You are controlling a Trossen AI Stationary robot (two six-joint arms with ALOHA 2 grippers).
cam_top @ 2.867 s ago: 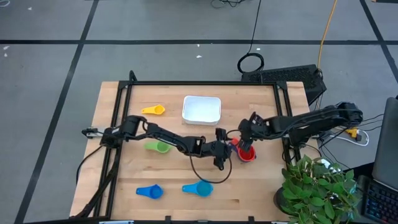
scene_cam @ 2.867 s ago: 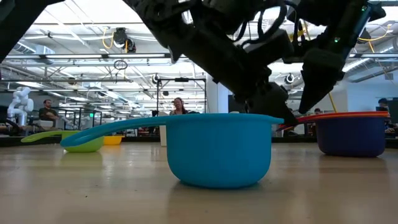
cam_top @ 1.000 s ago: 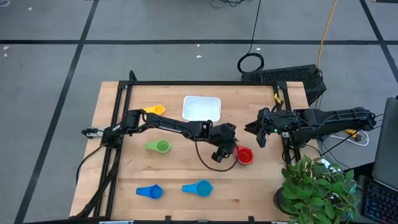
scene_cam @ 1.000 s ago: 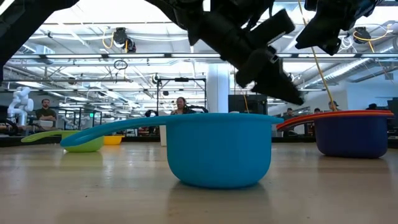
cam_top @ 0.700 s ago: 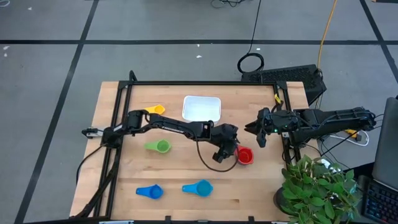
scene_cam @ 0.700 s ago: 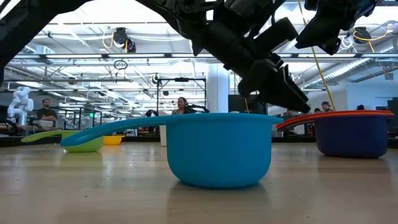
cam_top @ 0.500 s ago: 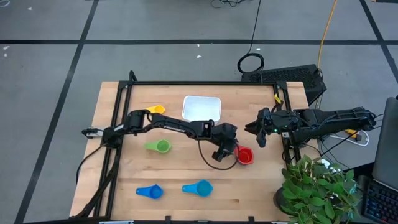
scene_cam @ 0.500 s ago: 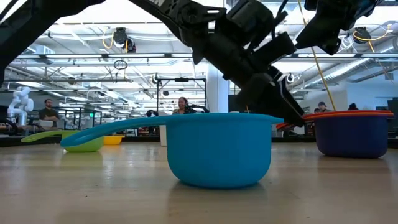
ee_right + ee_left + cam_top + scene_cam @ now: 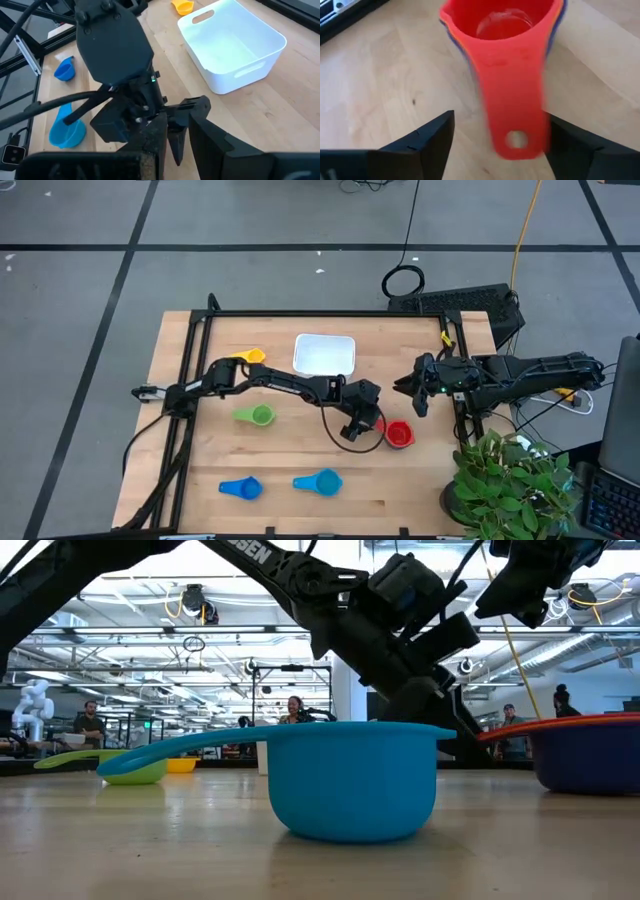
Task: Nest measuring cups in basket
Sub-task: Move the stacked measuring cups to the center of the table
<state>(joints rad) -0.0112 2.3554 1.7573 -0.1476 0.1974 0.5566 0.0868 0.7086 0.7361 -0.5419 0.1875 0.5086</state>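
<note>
Two dark fingers [image 9: 425, 142] of the left gripper [image 9: 372, 423] stand spread on either side of the red measuring cup's [image 9: 399, 434] handle, with a clear gap on one side only, the other finger right against its edge. That red cup sits nested in a stack over an orange and a navy cup, whose rims show just under it in the left wrist view; the navy cup [image 9: 590, 762] rests on the wooden desk [image 9: 290, 465]. Taking the white basket [image 9: 324, 355] as landmark, the stack lies well in front of it and toward the right arm's side, with the left gripper just beside the stack. The right gripper [image 9: 420, 388] hangs above the desk, right of the basket and apart from the stack; its fingers [image 9: 205, 135] stand slightly apart with nothing between them. A yellow cup [image 9: 247, 357] lies just left of the basket, a green cup [image 9: 256, 416] farther forward, and the blue cup [image 9: 240, 488] and light blue cup [image 9: 319, 481] lie near the front edge, well apart from the basket.
</note>
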